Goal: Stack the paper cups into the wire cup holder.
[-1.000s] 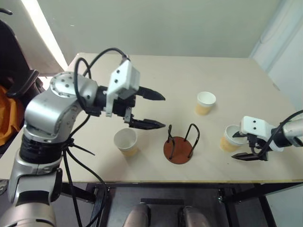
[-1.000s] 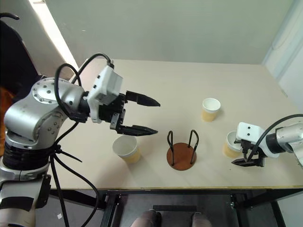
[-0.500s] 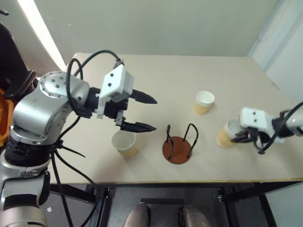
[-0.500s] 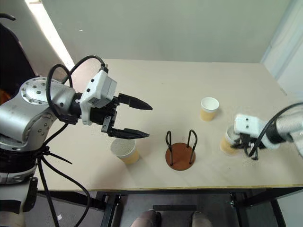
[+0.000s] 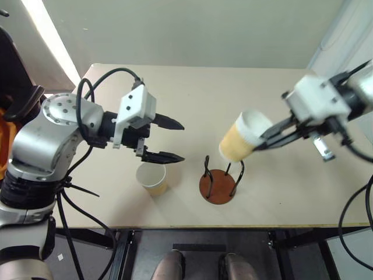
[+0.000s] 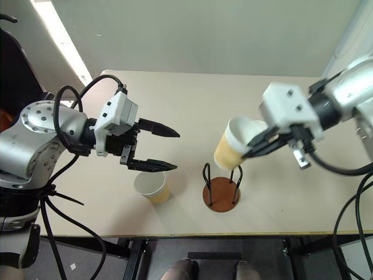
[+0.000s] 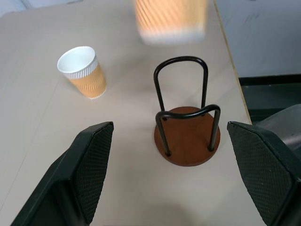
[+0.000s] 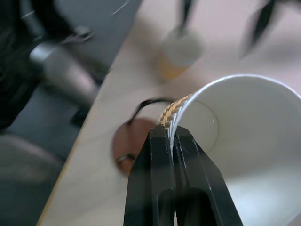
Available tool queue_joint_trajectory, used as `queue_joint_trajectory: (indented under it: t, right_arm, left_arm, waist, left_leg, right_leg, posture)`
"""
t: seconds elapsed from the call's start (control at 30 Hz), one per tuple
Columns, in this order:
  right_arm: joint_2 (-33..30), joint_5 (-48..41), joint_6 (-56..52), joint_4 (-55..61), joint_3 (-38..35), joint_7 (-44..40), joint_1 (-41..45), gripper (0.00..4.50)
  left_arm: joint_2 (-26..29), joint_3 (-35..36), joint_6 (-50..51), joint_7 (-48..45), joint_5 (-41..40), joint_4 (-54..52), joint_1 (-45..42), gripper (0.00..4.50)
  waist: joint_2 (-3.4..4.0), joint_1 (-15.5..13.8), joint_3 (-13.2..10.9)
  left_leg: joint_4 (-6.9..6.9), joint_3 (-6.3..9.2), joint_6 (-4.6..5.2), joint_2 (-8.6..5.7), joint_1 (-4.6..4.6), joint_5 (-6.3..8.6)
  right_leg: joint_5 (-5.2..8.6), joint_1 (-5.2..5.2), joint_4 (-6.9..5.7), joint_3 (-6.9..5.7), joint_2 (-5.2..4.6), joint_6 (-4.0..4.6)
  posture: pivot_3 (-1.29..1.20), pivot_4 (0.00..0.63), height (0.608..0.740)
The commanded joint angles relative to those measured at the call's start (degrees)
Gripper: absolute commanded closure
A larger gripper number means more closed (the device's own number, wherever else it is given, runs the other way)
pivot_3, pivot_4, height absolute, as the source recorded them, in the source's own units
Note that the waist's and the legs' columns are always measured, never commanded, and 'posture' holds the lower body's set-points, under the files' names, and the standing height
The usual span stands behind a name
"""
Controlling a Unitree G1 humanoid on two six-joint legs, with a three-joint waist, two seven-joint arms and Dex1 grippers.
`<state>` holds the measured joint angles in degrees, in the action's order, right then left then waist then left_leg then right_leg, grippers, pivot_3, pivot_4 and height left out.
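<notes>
Paper cup (image 5: 239,139) in right pincer (image 5: 269,135)

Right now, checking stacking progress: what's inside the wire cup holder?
Nothing sits in the wire cup holder: its brown base shows bare between the loops. The right gripper holds a tilted paper cup in the air above it, pinched at the rim.

Table (image 5: 175,87) with holder (image 5: 218,185), cup (image 5: 152,177)
</notes>
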<state>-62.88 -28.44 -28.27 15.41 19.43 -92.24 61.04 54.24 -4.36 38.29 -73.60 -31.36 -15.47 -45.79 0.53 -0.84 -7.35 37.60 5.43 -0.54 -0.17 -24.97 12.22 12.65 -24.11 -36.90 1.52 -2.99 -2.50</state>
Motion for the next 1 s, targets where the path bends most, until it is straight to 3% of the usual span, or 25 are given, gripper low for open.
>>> queue_joint_trajectory:
  t: [0.03, 0.2, 0.37, 0.57, 0.7, 0.8, 1.0]
  right_arm:
    - [0.36, 1.37, 3.10, -0.20, 1.22, -0.26, 1.64, 4.49]
    - [3.34, 4.48, 4.99, -1.26, 3.50, -0.26, 2.42, 4.49]
    - [2.50, 3.58, 7.94, -0.96, 5.74, -0.26, 2.82, 4.49]
    - [3.05, 4.89, 8.98, -1.45, 6.89, -0.26, 2.59, 3.01]
    - [4.00, 5.10, 8.58, -2.25, 5.17, -0.26, 2.91, 1.59]
    - [6.22, 10.35, 9.59, -10.14, 3.57, 2.19, 4.70, 0.57]
    - [11.91, 25.51, 19.23, -34.30, 5.31, 11.63, 8.70, 0.57]
  left_arm:
    - [0.65, 1.57, -0.54, 0.43, -0.06, -2.18, 0.45, 0.33]
    - [1.20, 1.98, 0.10, 0.92, -0.31, -3.25, 1.27, 0.33]
    - [1.45, 1.91, 0.33, 1.15, -0.24, -3.38, 1.32, 0.33]
    - [1.09, 1.34, 0.56, 2.10, 0.08, -3.12, 0.71, 0.33]
    - [0.83, 0.87, 0.07, 2.48, 0.66, -2.51, 0.14, 0.33]
    - [-0.99, 0.10, -1.37, 5.06, 3.03, -0.36, -1.28, 0.33]
    - [-5.88, -3.36, -4.54, 12.00, 11.50, 6.42, -5.00, 0.33]
  waist:
    - [0.01, 0.06, -0.01]
    - [0.01, 0.16, 0.00]
    - [0.00, 0.12, 0.00]
    - [0.01, 0.14, 0.00]
    - [0.00, 0.15, 0.00]
    - [0.01, 0.14, 0.00]
    - [-0.01, 0.05, 0.00]
  left_leg:
    - [-0.01, -0.02, 0.00, 0.00, -0.06, 0.00]
    - [-0.11, -0.02, 0.02, 0.04, 0.00, 0.02]
    - [-0.12, -0.02, 0.13, 0.03, -0.01, 0.08]
    - [-0.13, -0.02, 0.13, 0.04, 0.02, 0.08]
    - [-0.13, -0.02, 0.13, 0.04, 0.02, 0.09]
    - [-0.14, -0.02, 0.13, 0.04, 0.03, 0.09]
    - [-0.15, 0.07, 0.23, 0.04, 0.07, -0.01]
  right_leg:
    - [-0.01, -0.09, -0.01, 0.00, -0.01, -0.01]
    - [-0.03, -0.12, -0.04, -0.02, 0.00, -0.06]
    - [0.00, -0.13, -0.08, -0.03, -0.02, 0.04]
    - [-0.06, -0.14, -0.09, -0.04, -0.02, 0.14]
    - [-0.09, -0.14, -0.09, -0.05, -0.02, 0.19]
    - [-0.13, -0.14, -0.10, -0.05, -0.02, 0.24]
    - [-0.54, -0.15, -0.06, -0.08, -0.09, 0.51]
  posture:
    - [0.00, 0.150, 0.740]
    - [0.00, 0.150, 0.740]
    - [0.00, 0.150, 0.740]
    - [0.00, 0.150, 0.740]
    - [0.00, 0.150, 0.740]
    - [0.00, 0.150, 0.740]
    - [0.00, 0.150, 0.740]
